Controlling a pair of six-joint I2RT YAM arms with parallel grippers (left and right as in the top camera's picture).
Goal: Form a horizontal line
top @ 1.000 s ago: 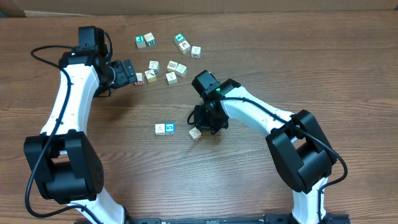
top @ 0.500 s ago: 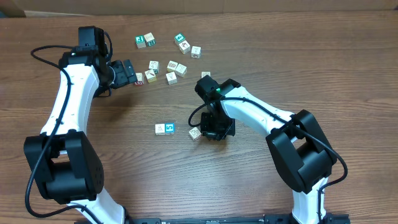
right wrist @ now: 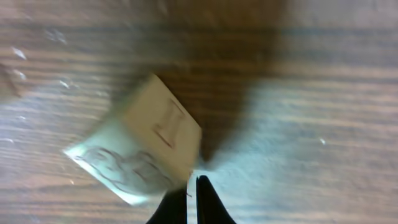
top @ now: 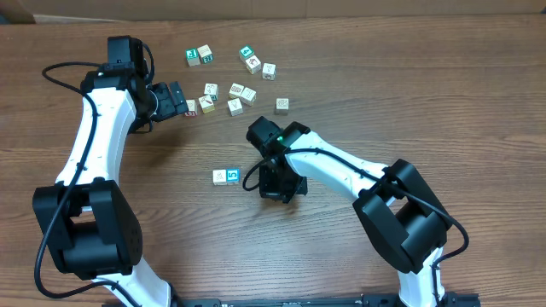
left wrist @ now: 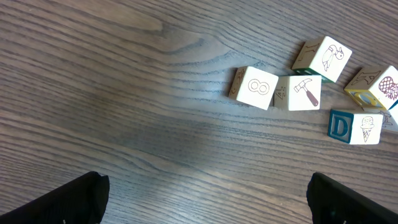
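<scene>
Over the last second the right pincer [top: 275,184] has moved toward the near edge of the tabletop, to the right of the start of the line. That start is a white cube [top: 221,176] touching the blue 5 cube [top: 235,176] on its right. The third cube [right wrist: 134,152], which lay in plain sight a little right of the pair, is now hidden under the pincer in the overhead view. The wrist camera shows it tilted against the wood grain, just ahead and to the left of the fingertips.

Those tips are pressed together with only a slit between them. They hold nothing, and the cube sits beside them rather than between them. This looks like a sideways nudge towards the 5 cube, not a carry. The picture is too blurred to tell whether tip and cube touch.

The arm's shift has also uncovered a lone cube [top: 282,104] at the right of the heap [top: 230,89].

The left pincer [top: 177,101] has not moved. It hangs wide open and empty beside the heap.

The line probably stands at two cubes with a third closing in. That cube's skew will need squaring, and a fourth has yet to come.
</scene>
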